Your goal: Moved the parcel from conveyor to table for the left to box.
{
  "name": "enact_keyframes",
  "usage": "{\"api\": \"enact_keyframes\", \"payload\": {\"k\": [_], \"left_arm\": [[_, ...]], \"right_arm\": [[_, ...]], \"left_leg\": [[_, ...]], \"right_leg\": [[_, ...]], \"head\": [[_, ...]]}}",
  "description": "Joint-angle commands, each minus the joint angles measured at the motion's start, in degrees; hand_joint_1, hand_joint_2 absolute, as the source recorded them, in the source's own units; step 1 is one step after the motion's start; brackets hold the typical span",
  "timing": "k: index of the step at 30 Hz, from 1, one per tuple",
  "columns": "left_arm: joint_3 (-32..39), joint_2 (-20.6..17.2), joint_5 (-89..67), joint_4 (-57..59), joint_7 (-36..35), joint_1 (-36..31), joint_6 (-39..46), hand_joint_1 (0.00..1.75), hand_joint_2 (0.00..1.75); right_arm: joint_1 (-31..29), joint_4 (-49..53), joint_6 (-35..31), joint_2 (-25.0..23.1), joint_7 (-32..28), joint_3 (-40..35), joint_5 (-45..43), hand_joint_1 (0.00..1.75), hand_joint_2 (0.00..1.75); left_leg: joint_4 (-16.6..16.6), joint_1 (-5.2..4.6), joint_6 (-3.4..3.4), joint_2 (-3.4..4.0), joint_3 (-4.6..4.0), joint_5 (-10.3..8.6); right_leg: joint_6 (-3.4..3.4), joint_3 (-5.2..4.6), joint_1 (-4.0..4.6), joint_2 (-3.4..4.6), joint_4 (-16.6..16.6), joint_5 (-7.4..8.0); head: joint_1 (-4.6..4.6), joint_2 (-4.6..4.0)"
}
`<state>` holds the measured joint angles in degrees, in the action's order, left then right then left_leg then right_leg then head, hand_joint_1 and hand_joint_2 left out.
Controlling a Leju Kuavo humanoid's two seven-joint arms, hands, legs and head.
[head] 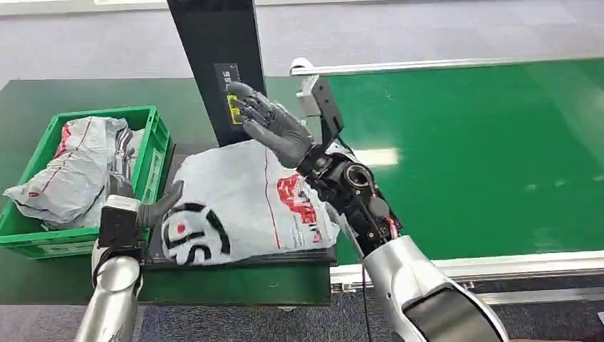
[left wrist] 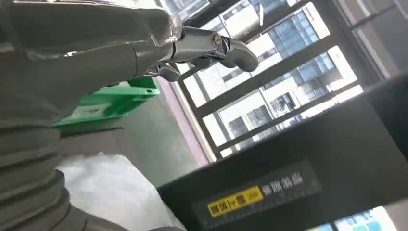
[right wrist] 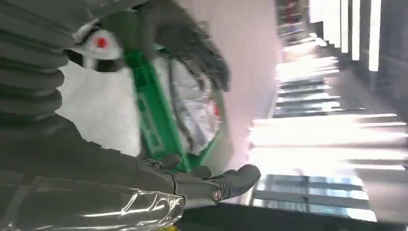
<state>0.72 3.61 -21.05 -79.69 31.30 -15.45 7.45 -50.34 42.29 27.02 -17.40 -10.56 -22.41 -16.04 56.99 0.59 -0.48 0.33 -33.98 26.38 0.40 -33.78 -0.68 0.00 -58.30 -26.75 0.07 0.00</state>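
Observation:
The parcel (head: 242, 199), a grey plastic mailer with red and black print, lies flat on the black table top (head: 242, 261) between the green crate and the conveyor. My right hand (head: 274, 122) hovers above the parcel's far edge with its fingers spread and nothing in it. My left hand (head: 146, 212) sits at the parcel's near left corner, thumb pointing toward the bag, holding nothing. In the left wrist view the hand (left wrist: 192, 48) is stretched out empty over the white parcel (left wrist: 110, 192). The right wrist view has the hand (right wrist: 211, 185) apart from the parcel (right wrist: 101, 106).
The green crate (head: 153, 167) at the left holds other grey mailers (head: 78, 167). A black post (head: 217, 57) with a yellow label (head: 233, 110) rises just behind the parcel, close to my right hand. The green conveyor belt (head: 484, 157) runs along the right.

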Motion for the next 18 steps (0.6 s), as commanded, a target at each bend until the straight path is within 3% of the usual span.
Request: {"api": "enact_keyframes", "payload": {"k": [1,6,8,9,13,16,18], "left_arm": [[-2.5,0.2,-0.1,3.5,-0.1,-1.7,0.0,0.00,1.75],[-7.3,-1.1,-3.0,2.1,-0.5,0.3,-3.0,0.00,1.75],[-8.1,-0.8,-3.4,2.3,-0.7,0.4,-2.8,0.00,1.75],[-9.7,-1.7,-6.5,2.5,-1.6,0.4,-1.8,0.00,1.75],[-16.5,-2.7,-18.7,3.8,-6.2,1.4,2.0,0.00,1.75],[-16.8,-2.6,-19.0,4.7,-6.0,1.3,2.7,0.00,1.75],[-16.6,-2.8,-19.0,4.7,-6.0,1.1,2.7,0.00,1.75]], "right_arm": [[2.4,3.6,0.0,3.7,-2.3,2.0,-1.6,0.00,0.00],[14.2,17.1,-4.7,9.3,-7.1,3.9,0.5,0.00,0.00],[16.0,18.3,-4.2,10.0,-7.9,4.4,1.0,0.00,0.00],[17.1,19.1,-6.0,10.3,-9.2,4.8,2.8,0.00,1.75],[25.6,21.3,-17.2,13.3,-14.0,7.3,17.0,0.00,1.75],[26.3,20.1,-16.2,13.2,-15.9,8.5,18.3,0.00,1.75],[25.9,20.2,-16.2,12.9,-15.8,8.6,18.3,0.00,1.75]], "left_leg": [[-0.1,0.05,0.02,-0.20,0.07,-0.03],[-0.1,0.06,0.03,-0.36,0.15,-0.04],[-0.1,0.04,0.03,-0.33,0.11,-0.02],[-0.2,0.06,0.07,-0.51,0.19,-0.05],[-0.2,0.01,0.06,-0.40,0.15,-0.01],[-0.2,0.02,0.06,-0.54,0.20,0.00],[-0.1,-0.03,0.04,-0.23,-0.02,0.06]], "right_leg": [[-0.02,0.16,0.05,-0.20,0.1,-0.01],[0.00,0.28,0.06,-0.33,0.2,-0.04],[0.01,0.22,0.04,-0.28,0.2,-0.04],[0.02,0.42,0.07,-0.45,0.3,-0.04],[0.00,0.33,0.01,-0.36,0.3,-0.05],[0.01,0.43,0.02,-0.46,0.3,-0.06],[0.03,0.10,-0.04,-0.12,0.1,-0.03]], "head": [[0.00,-0.02],[-0.04,0.00],[-0.02,-0.02],[0.02,-0.02],[-0.02,0.00],[0.00,0.00],[0.00,-0.02]]}}
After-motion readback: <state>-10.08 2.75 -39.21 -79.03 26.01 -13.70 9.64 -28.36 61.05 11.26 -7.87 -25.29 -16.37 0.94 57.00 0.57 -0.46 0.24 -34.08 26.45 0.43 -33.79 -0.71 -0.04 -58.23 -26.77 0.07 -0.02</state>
